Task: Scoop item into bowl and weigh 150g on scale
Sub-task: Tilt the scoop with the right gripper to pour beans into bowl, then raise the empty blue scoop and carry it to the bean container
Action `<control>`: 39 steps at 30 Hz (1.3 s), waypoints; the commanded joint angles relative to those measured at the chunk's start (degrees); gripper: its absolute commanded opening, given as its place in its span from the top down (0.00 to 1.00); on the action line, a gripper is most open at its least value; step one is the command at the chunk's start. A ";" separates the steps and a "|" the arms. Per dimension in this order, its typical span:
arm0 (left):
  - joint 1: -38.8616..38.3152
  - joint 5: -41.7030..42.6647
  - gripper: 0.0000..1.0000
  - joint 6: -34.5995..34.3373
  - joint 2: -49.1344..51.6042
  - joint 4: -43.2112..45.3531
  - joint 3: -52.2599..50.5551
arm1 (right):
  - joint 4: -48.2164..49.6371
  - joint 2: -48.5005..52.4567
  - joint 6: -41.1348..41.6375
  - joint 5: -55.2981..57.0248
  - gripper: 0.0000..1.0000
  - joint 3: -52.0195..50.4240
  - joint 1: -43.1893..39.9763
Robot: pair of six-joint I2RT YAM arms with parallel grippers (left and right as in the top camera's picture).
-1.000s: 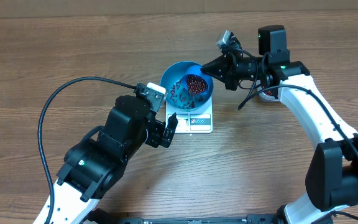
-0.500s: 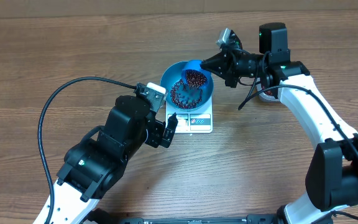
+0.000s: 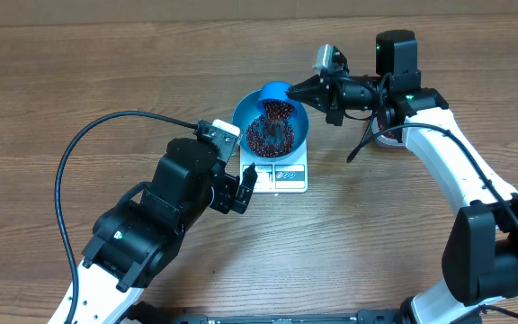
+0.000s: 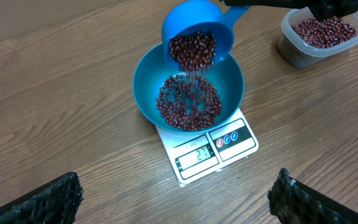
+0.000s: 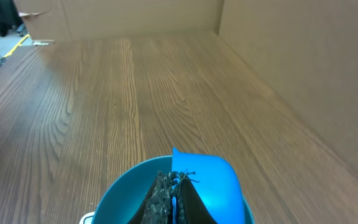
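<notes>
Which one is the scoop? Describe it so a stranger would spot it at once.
Find the small white square scale in the middle of the wooden table, with a round teal-blue bowl on it. Tilted above the bowl's far rim is the small blue handled scoop, the only thing pouring dark red-brown beans.

The worktop (image 4: 55,93) is mid-brown wood with long, streaky grain. The bowl (image 4: 143,87) is teal-blue inside and out, and the beans (image 4: 188,109) in it are dark red-brown. The scoop (image 4: 194,22) at the bowl's twelve o'clock is a brighter blue and shows the same red-brown inside. The scale (image 4: 174,149) is white, with a pale display bearing dark digits and round red-and-blue buttons (image 4: 227,140) at its three o'clock. At the bowl's two o'clock, the plastic tub (image 4: 294,56) is clear over red-brown beans. The left end effector (image 3: 244,187) and right end effector (image 3: 317,88) are black.
</notes>
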 commanded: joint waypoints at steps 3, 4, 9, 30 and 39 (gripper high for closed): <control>0.26 0.48 0.00 -0.57 -0.17 0.17 0.24 | 0.44 -2.08 -7.13 -2.73 0.96 0.63 0.09; 0.26 0.50 0.00 -0.57 -0.17 0.17 0.24 | 0.61 -2.08 -7.30 -2.73 0.96 0.63 0.09; 0.26 0.48 0.00 -0.57 -0.17 0.17 0.24 | 2.19 -2.05 -8.57 -2.80 0.96 0.63 0.09; 0.26 0.50 0.00 -0.57 -0.17 0.17 0.24 | 7.65 -2.05 -5.62 -4.28 0.96 0.63 0.09; 0.26 0.48 0.01 -0.57 -0.17 0.17 0.24 | 16.35 -2.08 17.22 -6.47 0.96 0.66 0.09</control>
